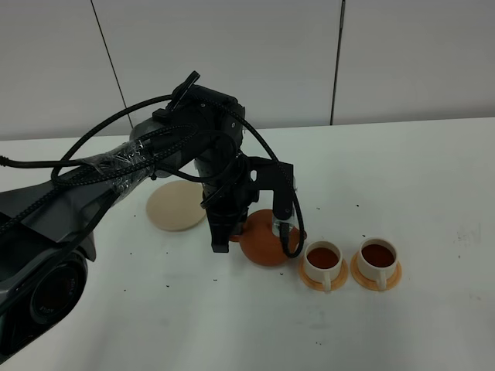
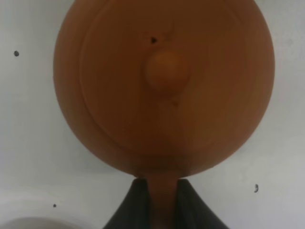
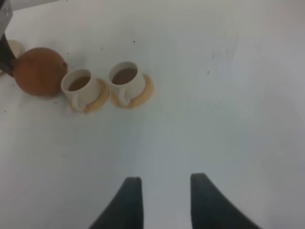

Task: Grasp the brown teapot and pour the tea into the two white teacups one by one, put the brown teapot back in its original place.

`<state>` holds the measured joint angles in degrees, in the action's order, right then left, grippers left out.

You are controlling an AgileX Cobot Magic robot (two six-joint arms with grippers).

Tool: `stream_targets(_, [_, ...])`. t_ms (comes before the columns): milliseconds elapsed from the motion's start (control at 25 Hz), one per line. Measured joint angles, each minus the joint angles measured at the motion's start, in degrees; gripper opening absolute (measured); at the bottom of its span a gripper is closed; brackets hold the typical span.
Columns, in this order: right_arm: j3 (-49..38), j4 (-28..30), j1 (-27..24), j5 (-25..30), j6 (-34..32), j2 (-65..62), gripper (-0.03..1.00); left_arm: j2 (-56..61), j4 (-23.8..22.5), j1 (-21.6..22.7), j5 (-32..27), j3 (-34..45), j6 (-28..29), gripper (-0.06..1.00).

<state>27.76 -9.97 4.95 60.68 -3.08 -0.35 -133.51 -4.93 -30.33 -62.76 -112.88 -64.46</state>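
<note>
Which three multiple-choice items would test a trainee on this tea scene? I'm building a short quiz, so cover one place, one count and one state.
1. Where is the teapot?
A. On the beige coaster
B. By the cups, off the coaster
C. At the table's far right edge

2. How many cups hold tea?
A. None
B. One
C. Two

3. What is the left gripper doing?
A. Shut on the teapot's handle
B. Open above a cup
C. Holding a saucer

Answers:
1 B: the coaster lies bare to the teapot's left.
2 C: both the near cup and the far cup show brown liquid.
3 A: the wrist view shows its fingers clamping the handle.
</note>
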Motion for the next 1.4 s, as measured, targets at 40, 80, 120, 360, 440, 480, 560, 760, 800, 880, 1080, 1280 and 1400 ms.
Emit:
stream_targets(40, [0.00, 0.00, 0.00, 0.00, 0.00, 0.00, 0.24, 0.00, 0.06, 0.00, 0.00, 0.00, 0.00, 0.17])
stream_targets(80, [0.00, 0.00, 0.00, 0.00, 0.00, 0.00, 0.24, 0.00, 0.05, 0.00, 0.00, 0.00, 0.00, 0.17])
stream_targets(120, [0.00, 0.00, 0.00, 0.00, 0.00, 0.00, 0.24, 0.00, 0.18, 0.00, 0.02, 0.00, 0.00, 0.17])
stream_targets(360, [0.00, 0.00, 0.00, 0.00, 0.00, 0.00, 0.24, 0.00, 1.71, 0.51, 0.54, 0.00, 0.14, 0.17])
stream_targets(440, [0.00, 0.00, 0.00, 0.00, 0.00, 0.00, 0.24, 0.00, 1.73, 0.57, 0.59, 0.00, 0.14, 0.17])
stream_targets(480, [0.00, 0.00, 0.00, 0.00, 0.00, 0.00, 0.24, 0.00, 1.73, 0.62, 0.59, 0.00, 0.14, 0.17])
stream_targets(560, [0.00, 0.00, 0.00, 0.00, 0.00, 0.00, 0.24, 0.28, 1.73, 0.62, 0.59, 0.00, 0.14, 0.17])
stream_targets(760, [0.00, 0.00, 0.00, 0.00, 0.00, 0.00, 0.24, 1.78, 2.14, 1.10, 0.85, 0.00, 0.14, 0.17])
stream_targets(800, [0.00, 0.00, 0.00, 0.00, 0.00, 0.00, 0.24, 1.83, 2.14, 1.21, 0.74, 0.00, 0.14, 0.17])
stream_targets(880, [0.00, 0.00, 0.00, 0.00, 0.00, 0.00, 0.24, 1.83, 2.14, 1.21, 0.51, 0.00, 0.14, 0.17])
stream_targets(1080, [0.00, 0.00, 0.00, 0.00, 0.00, 0.00, 0.24, 1.77, 2.31, 1.21, 0.42, 0.00, 0.14, 0.17])
stream_targets(1280, [0.00, 0.00, 0.00, 0.00, 0.00, 0.00, 0.24, 1.77, 2.55, 1.21, 0.42, 0.00, 0.14, 0.17])
stream_targets(1400, [0.00, 0.00, 0.00, 0.00, 0.00, 0.00, 0.24, 1.77, 2.73, 1.21, 0.42, 0.00, 0.89, 0.17])
